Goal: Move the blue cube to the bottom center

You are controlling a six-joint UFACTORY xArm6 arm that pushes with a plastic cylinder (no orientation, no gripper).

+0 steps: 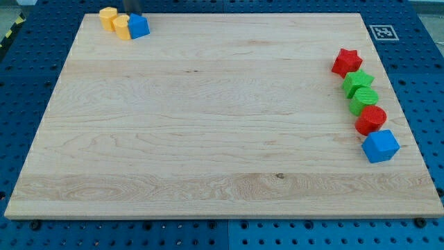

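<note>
My tip [134,14] sat at the desk's [208,125] 11 o'clock corner.
Grasping nothing, it stood 12 o'clock of a blue block [139,26]; the blue cube [380,146] lay at 4 o'clock.

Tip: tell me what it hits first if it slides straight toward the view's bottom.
Most likely the blue triangular block. My tip is right behind it at the view's top edge, and whether they already touch is unclear. The yellow block beside it lies just left of that line.

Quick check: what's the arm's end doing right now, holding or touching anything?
My tip: no gripper, just a rod, holding nothing. It sits at the view's top left, just above the blue triangular block; contact cannot be told.
</note>
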